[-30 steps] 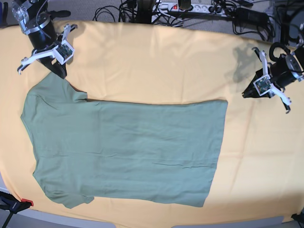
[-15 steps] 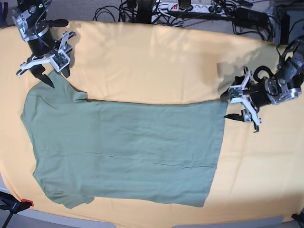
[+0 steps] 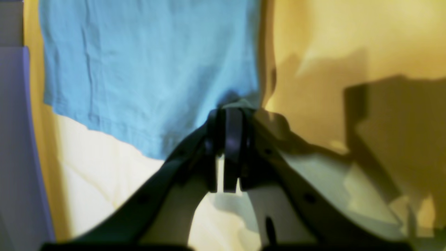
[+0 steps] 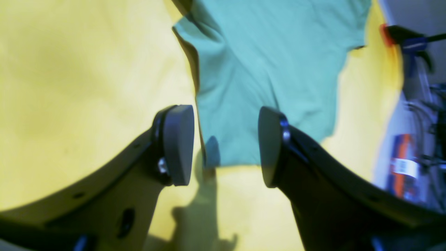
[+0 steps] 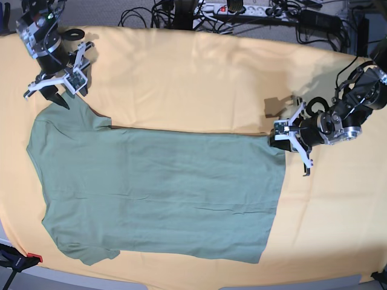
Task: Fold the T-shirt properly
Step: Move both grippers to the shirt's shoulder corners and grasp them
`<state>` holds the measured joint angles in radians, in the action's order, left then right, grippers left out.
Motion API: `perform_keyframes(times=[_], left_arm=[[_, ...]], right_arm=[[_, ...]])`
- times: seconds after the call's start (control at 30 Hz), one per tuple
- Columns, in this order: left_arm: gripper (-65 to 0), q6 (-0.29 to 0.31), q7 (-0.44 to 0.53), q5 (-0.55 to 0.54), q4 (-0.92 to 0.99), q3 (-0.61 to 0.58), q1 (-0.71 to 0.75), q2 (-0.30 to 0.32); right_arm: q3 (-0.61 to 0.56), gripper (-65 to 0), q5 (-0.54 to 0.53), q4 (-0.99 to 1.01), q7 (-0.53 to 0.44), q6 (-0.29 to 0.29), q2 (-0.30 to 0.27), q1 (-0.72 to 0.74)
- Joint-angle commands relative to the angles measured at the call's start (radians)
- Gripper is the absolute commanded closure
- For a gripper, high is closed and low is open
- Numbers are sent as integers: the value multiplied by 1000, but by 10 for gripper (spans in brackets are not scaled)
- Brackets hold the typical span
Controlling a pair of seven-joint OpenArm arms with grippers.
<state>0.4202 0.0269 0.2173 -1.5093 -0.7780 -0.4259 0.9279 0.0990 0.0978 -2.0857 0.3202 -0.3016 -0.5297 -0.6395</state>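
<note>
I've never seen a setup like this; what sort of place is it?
Probably a robotics lab or workshop. A T-shirt lies flat on a yellow cloth between two robot arms, with a power strip and tangled cables behind the table.

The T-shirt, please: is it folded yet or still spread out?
Spread. The T-shirt lies flat in a single layer on the yellow cloth, sleeves out, no fold visible.

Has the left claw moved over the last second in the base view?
Yes. The left claw has travelled from out over the yellow cloth toward the T-shirt, and now sits at its hem corner, shut on the fabric.
</note>
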Motion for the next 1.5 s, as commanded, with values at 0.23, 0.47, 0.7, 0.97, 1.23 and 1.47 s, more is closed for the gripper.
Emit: perform_keyframes(times=[0.23,0.47,0.7,0.97,1.23,1.47], left_arm=[[0,-25,-32,-53,-9,13,-26,11],[0,-25,-31,-54,-9,13,-26,11],[0,-25,-31,-54,-9,13,-26,11],[0,-25,-27,-77,-9,13,-27,11],[0,-24,-29,-103,-35,13,-69,29],[0,102,-27,-161,-142,13,-65,105]], right_arm=[[6,-321,-114,146,19,-140,-89,108],[5,-321,-150,253,58,-178,-152,142],[4,-318,-150,333,58,-178,-154,175],[3,0,-207,340,57,-291,-154,188],[13,0,-202,264,62,-190,-155,188],[14,0,-194,95,211,-156,-155,133]])
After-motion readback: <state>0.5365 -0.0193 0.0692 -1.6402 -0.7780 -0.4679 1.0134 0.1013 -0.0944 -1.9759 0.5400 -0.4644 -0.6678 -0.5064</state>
